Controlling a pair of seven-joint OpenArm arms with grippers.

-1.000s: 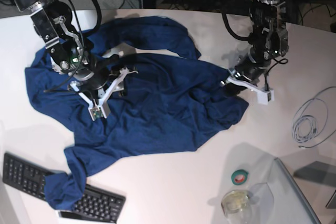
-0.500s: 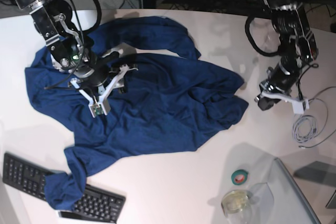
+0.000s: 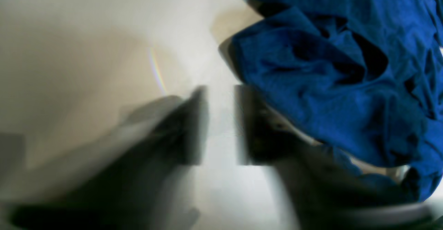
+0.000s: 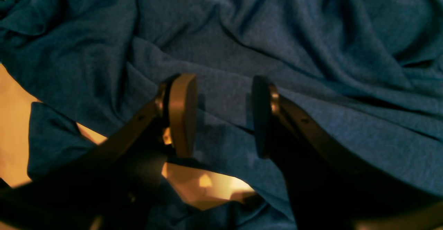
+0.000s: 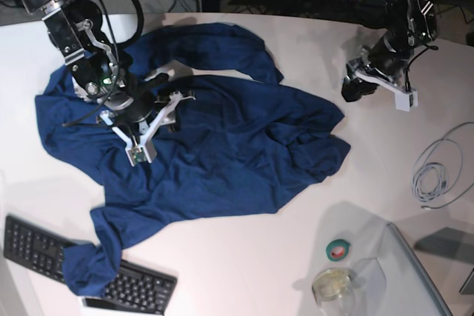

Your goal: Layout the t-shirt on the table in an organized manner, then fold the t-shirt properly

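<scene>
We are laying out the crumpled navy-blue fabric t-shirt (image 5: 200, 146) on the white table (image 5: 244, 271); both the left gripper (image 3: 221, 126) and right gripper (image 4: 221, 115) gape empty; next, we must pinch an edge

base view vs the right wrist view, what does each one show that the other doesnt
Only the base view shows the whole crumpled t-shirt, one end draped on the keyboard, plus the cable coil, the green tape roll, the small glass jar and the left end effector off the cloth, over bare table. Only the right wrist view shows the right end effector close up, open, wrinkled fabric between its pads. Both show the t-shirt and patches of table.
</scene>
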